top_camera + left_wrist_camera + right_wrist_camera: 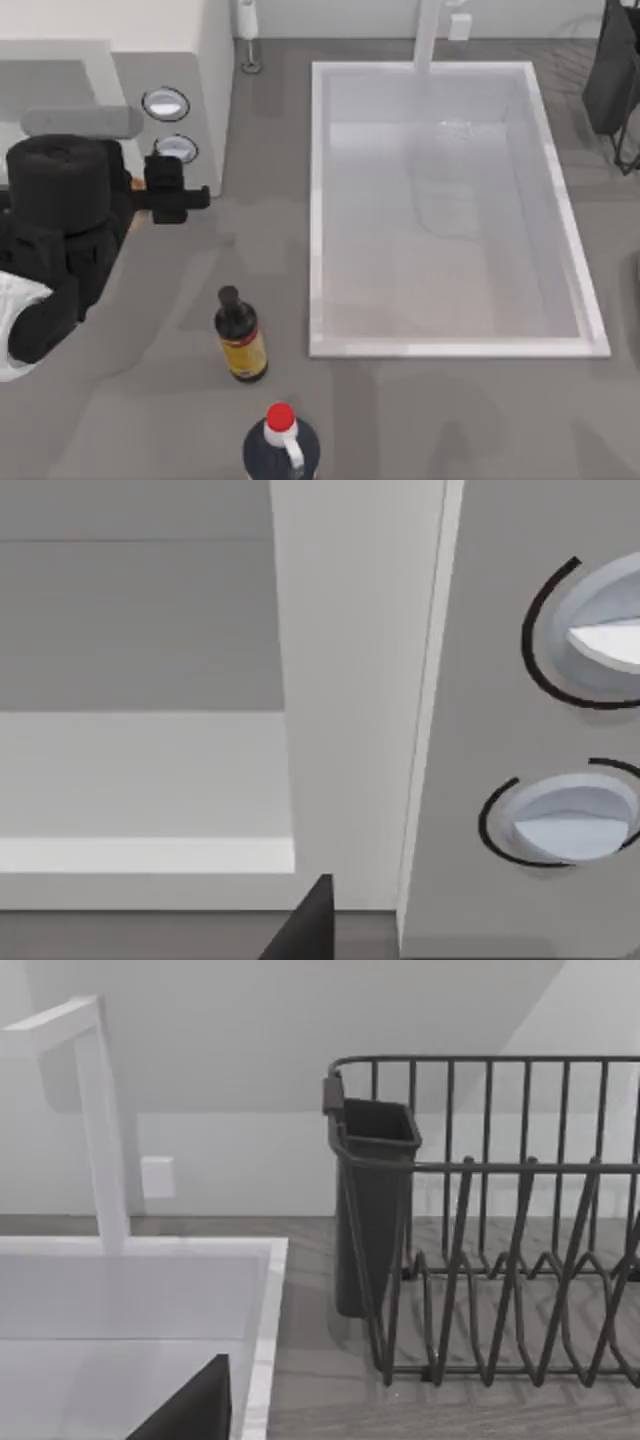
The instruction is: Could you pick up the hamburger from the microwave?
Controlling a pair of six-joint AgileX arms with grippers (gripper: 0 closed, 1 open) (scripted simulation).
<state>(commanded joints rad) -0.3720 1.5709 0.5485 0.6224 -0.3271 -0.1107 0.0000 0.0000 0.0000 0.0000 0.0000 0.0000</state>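
The white microwave (195,90) stands at the table's back left, its grey panel carrying two silver knobs (165,103). My left gripper (152,188) hovers just in front of that panel, low at the microwave's front. A sliver of the orange-brown hamburger (135,184) peeks out at the gripper, which looks shut on it. In the left wrist view the microwave (350,680) is close, with the grey cavity (140,630), both knobs (560,820) and one dark fingertip (312,920). My right arm is parked by the sink; one of its fingers (195,1410) shows.
A dark bottle with a yellow label (240,335) stands on the counter in front of the microwave, and a red-capped dark bottle (282,440) sits nearer the front edge. The white sink (318,200) with its faucet (428,35) takes up the middle. A dark dish rack (500,1260) stands at the back right.
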